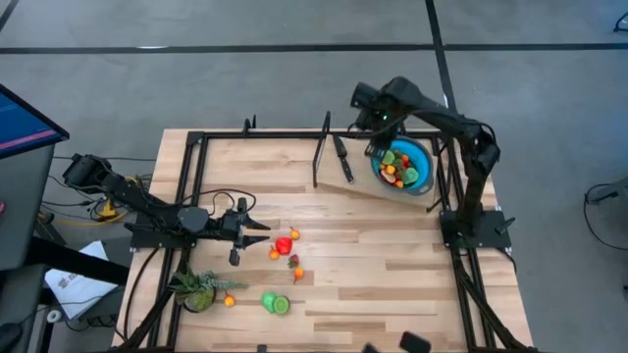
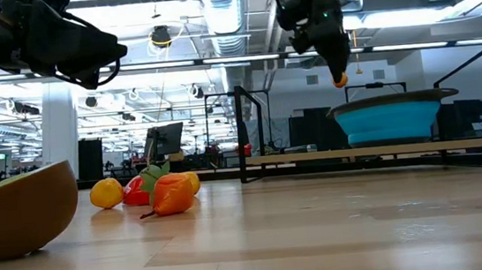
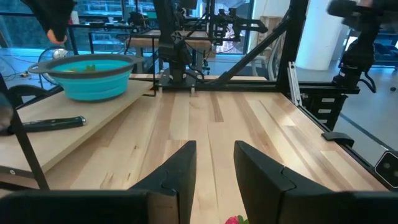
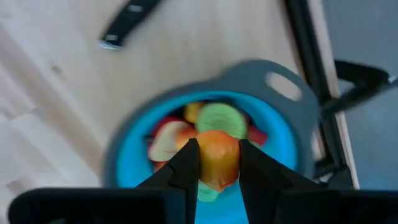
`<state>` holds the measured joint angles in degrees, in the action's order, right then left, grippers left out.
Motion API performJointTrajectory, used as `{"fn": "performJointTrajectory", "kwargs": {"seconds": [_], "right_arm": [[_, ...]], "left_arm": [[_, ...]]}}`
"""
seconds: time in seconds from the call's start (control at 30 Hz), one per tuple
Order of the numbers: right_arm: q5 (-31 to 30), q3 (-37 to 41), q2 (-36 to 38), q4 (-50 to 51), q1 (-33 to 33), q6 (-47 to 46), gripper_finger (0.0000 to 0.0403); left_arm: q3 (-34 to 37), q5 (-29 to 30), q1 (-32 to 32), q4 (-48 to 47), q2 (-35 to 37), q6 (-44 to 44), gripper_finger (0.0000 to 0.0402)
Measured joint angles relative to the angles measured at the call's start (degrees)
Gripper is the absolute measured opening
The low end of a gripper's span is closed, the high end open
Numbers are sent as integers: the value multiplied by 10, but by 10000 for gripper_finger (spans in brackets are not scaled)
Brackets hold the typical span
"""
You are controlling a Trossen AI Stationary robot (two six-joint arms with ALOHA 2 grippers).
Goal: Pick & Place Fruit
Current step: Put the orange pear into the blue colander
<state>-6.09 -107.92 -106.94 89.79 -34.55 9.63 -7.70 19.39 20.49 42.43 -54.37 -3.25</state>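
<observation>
One orange fruit [image 4: 216, 157] sits pinched between the fingers of the right gripper [image 4: 216, 163], which hangs above the blue bowl [image 1: 420, 157] at the far right of the tabletop [image 1: 392, 275]; the step in hand looks like the drop. To do it well, the gripper should be centred over the bowl's opening, not its grey rim, since the low view shows the fruit high over the near edge of the bowl, and the pile inside is already heaped, so a piece let go from height or off-centre could bounce off the others and roll out. Coming down a little before letting go would help, and the jaws need part only slightly, as the fruit is small. The black-handled knife [image 1: 342, 158] lies just beside the bowl on the raised board and should stay untouched. The right gripper is narrow, closed on that one fruit and touching nothing else. The left gripper [image 1: 263, 226] waits well above the left side of the tabletop with a modest gap between its fingers and nothing in it, near the loose fruits [image 1: 286, 247] yet to be collected; a few more lie by the leafy plant [image 1: 195, 290].
</observation>
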Motion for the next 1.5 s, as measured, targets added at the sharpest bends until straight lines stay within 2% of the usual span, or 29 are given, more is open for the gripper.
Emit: {"fn": "performJointTrajectory", "kwargs": {"seconds": [0.2, 0.33, 0.4, 0.6, 0.67, 0.77, 0.83, 0.9, 1.03, 1.13, 1.17, 1.23, 1.33, 1.5], "right_arm": [[22, 0, 0, 2, -56, -5, 81], [37, 0, 0, 2, -65, -15, 92], [39, 0, 0, 2, -63, -17, 113], [39, 0, 0, 2, -54, -26, 210], [33, 0, 0, 2, -52, -26, 228], [30, 0, 0, 2, -51, -24, 232], [31, 0, 0, 2, -47, -25, 217], [32, 0, 0, 2, -39, -23, 186], [75, 0, 4, 2, -9, -12, 94], [82, 2, 6, -3, 29, 9, 25], [83, 6, 10, -11, 44, 16, 13], [84, 31, 29, -54, 74, 18, 11], [86, 112, 81, -146, 113, 14, 4], [84, 280, 192, -373, 185, -83, 2]], "left_arm": [[0, 2, 0, 0, 0, 0, 103], [0, 2, 0, 0, 0, 0, 103], [0, 2, 0, 0, 0, 0, 103], [0, 2, 0, 0, 0, 0, 103], [0, 1, 0, 0, 0, 0, 103], [0, 1, 0, 0, 0, 0, 103], [0, 1, 0, 0, 0, 0, 103], [0, 1, 0, 0, 0, -1, 103], [0, 1, 4, 0, 0, -5, 103], [0, 1, 16, -1, 0, -6, 103], [0, 1, 21, -1, 0, -6, 103], [0, 1, 30, -1, 0, -6, 103], [0, 1, 41, -1, 0, -6, 103], [0, 3, 44, -1, 0, -6, 103]]}}
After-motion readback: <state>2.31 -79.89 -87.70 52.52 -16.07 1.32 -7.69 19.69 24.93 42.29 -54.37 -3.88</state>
